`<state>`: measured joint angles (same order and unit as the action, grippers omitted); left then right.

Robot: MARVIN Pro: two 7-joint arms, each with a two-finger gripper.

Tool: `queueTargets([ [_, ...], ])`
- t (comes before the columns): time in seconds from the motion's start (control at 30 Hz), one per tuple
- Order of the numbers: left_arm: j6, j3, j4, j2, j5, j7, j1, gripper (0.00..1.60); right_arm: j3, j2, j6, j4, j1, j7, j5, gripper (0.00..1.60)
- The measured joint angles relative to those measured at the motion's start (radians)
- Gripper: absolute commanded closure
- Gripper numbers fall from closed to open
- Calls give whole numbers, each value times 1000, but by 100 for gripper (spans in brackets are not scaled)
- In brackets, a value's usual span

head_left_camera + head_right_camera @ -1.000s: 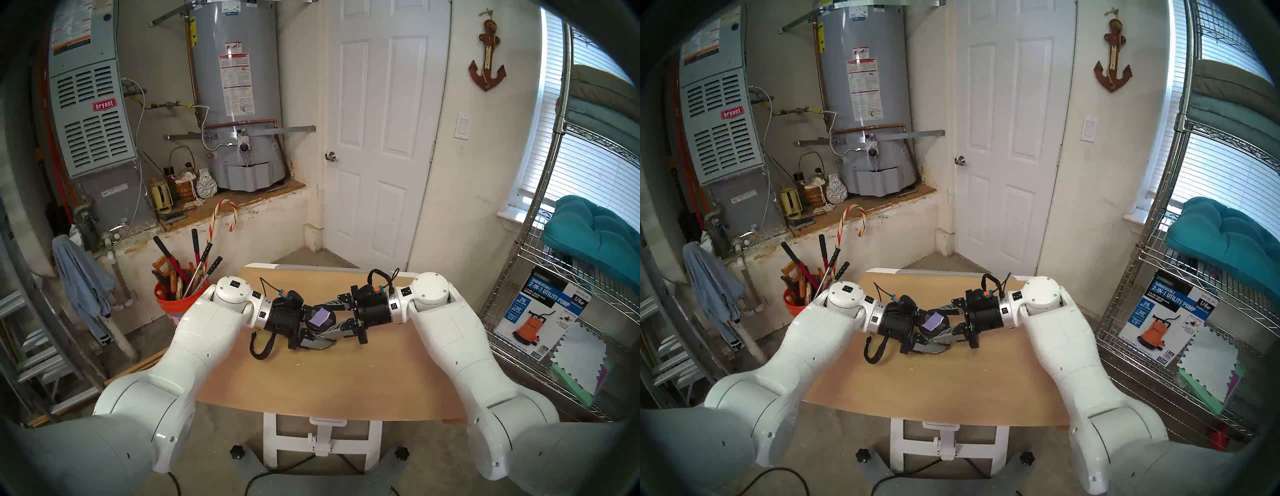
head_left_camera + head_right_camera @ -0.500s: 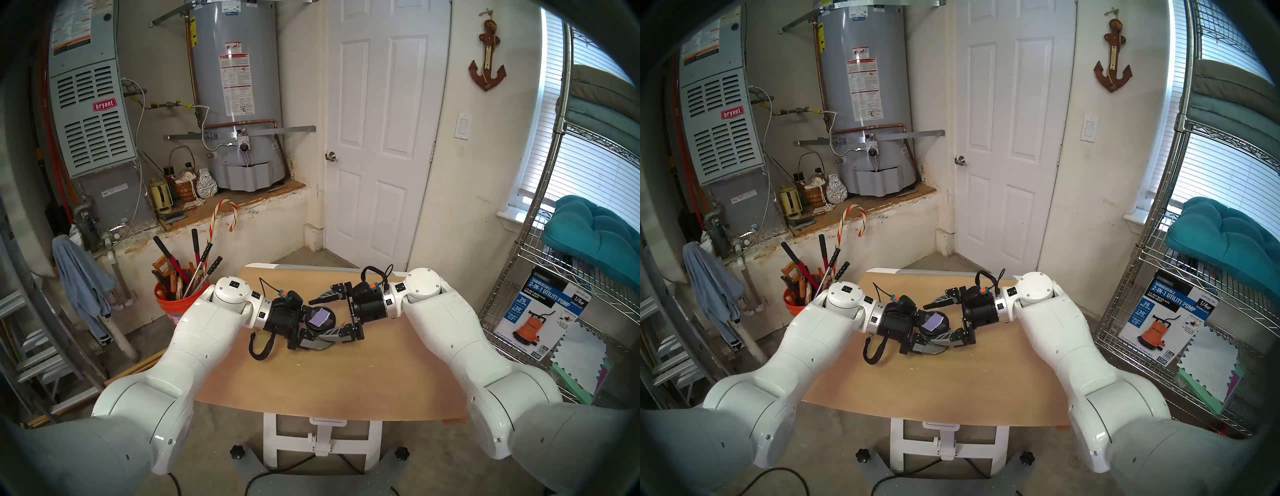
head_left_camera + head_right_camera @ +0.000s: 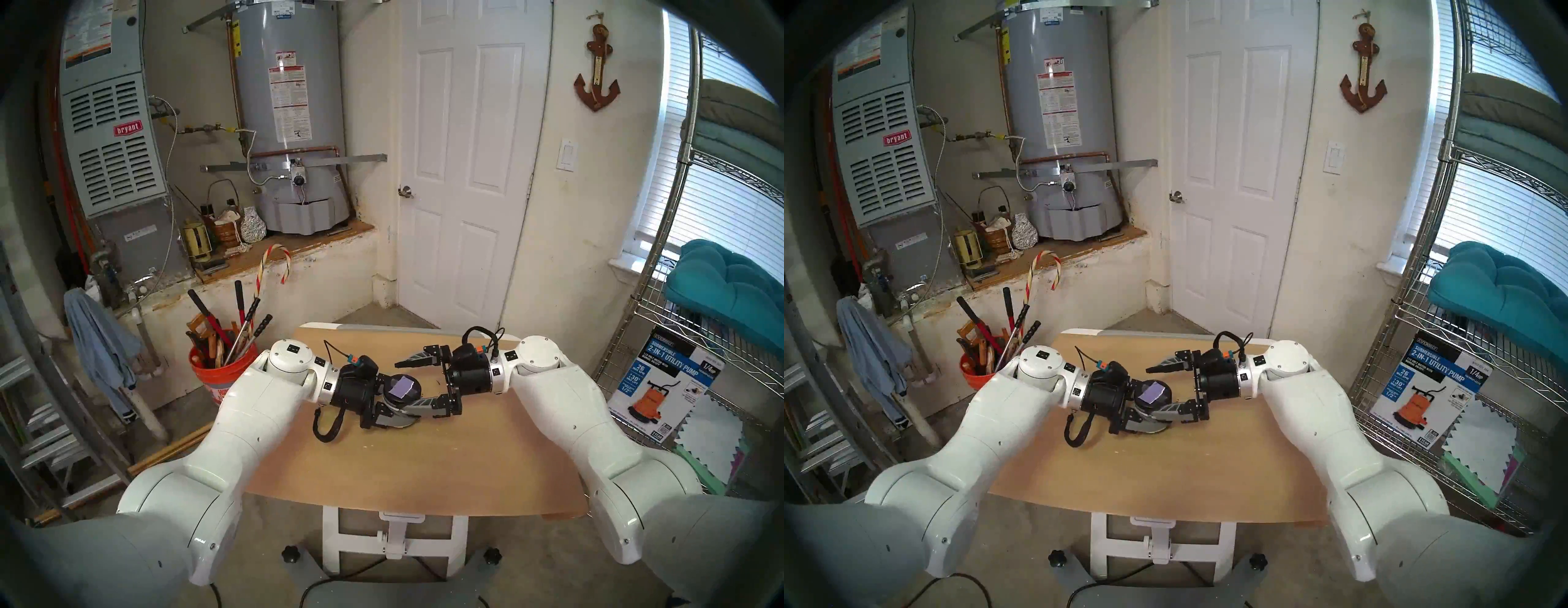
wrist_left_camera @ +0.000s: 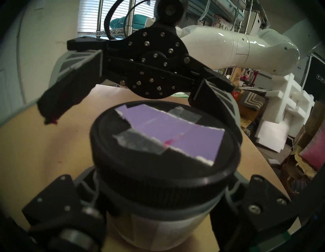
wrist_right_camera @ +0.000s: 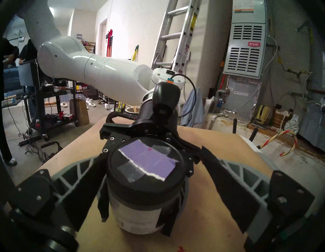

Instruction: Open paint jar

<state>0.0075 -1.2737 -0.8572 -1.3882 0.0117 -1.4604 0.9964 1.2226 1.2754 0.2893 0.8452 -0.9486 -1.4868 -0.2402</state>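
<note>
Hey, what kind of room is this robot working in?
Most likely a home utility room or garage: a water heater beside a Bryant furnace, an orange bucket of tools, and wire shelving.

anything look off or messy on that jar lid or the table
Slightly. The lilac swatch on the paint jar's black lid has torn edges and a pink-red smear; small red flecks mark the table.

The lid (image 3: 402, 387) of the paint jar (image 5: 140, 218) is uncovered from above. The left end effector (image 3: 405, 407) occupies both flanks of the jar body. The right end effector (image 3: 407, 384) stands spread, its fingers (image 5: 226, 184) on either side of the lid, apart from it. The counter (image 3: 415, 467) surface nearer the robot is unobstructed.
</note>
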Motion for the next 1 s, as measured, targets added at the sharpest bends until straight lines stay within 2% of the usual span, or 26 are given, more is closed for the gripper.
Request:
queueTargets([
  [0.33,-20,5,18,14,1,-17,1,160,-35,-79,-21,30,-12,5,-107,0],
  [0.5,-26,3,18,15,1,-20,2,160,-2,-99,-54,52,-26,6,-175,0],
  [0.57,-31,2,18,16,2,-17,3,160,32,-115,-85,81,-46,16,-199,0],
  [0.67,-36,2,18,15,4,-9,3,160,59,-125,-108,108,-67,44,-202,0],
  [0.73,-41,2,18,14,5,2,3,160,80,-138,-141,144,-101,93,-202,0],
  [1.0,-47,2,22,8,9,20,0,160,84,-158,-194,230,-193,172,-198,0],
])
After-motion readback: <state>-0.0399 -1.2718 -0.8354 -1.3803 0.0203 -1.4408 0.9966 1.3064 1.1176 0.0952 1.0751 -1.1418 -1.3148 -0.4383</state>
